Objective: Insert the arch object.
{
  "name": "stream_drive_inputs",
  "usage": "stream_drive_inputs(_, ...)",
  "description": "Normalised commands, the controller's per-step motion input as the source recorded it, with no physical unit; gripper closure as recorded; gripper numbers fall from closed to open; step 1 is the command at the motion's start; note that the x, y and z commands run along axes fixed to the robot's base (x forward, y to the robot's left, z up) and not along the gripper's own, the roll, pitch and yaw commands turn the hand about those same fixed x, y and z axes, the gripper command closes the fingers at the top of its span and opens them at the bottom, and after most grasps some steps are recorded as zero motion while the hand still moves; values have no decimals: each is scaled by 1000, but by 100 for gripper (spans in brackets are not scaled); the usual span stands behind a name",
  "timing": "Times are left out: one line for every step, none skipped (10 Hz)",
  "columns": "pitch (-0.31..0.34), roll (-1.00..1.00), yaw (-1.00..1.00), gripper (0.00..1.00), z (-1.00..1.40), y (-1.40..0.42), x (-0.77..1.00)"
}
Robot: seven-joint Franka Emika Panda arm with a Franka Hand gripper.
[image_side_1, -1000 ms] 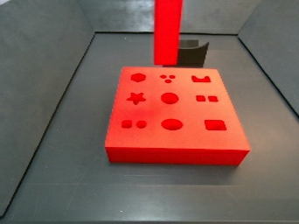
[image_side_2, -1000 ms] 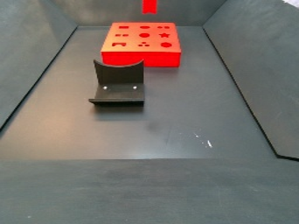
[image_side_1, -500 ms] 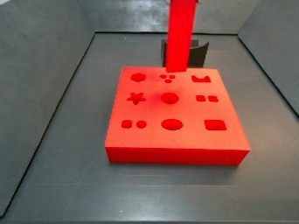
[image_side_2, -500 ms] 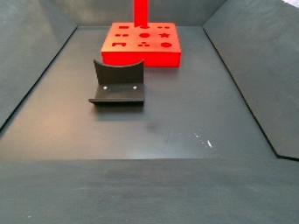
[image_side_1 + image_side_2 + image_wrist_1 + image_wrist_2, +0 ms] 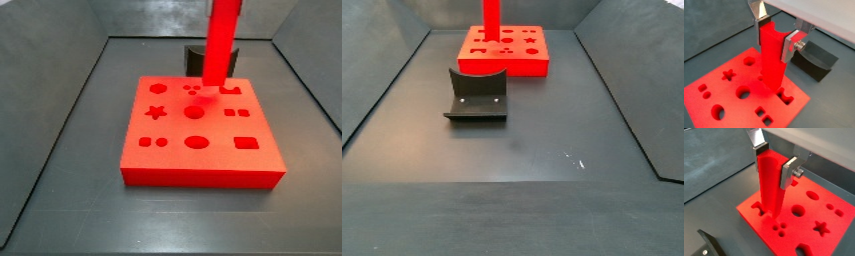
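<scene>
Hand (image 5: 775, 34) clamped on upright arch object (image 5: 219, 45), now lower and further right over red board (image 5: 201, 150) than 0.5 s ago.

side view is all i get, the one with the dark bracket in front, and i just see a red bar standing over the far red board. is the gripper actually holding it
Observer: Yes. In both wrist views the gripper has its silver plate fingers clamped on the upper part of the long bright red bar, which stands upright.
Operator: where is the bar's bottom end
Observer: In a wrist view it is just above the surface of the wide flat red board with shape cut-outs, near one edge, beside an arch-shaped cut-out.
Operator: is it in a hole
Observer: No; it is still just above the board.
</scene>
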Motion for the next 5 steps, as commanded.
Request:
stream_drive_inputs(0,30,0,100,-223,60,954)
stream_drive_inputs(-4,24,0,100,-263,26,806)
stream_drive_inputs(0,31,0,100,-223,0,383)
stream_drive_inputs(0,16,-154,100,-226,0,246)
stream_drive_inputs(-1,0,-517,100,-174,0,314)
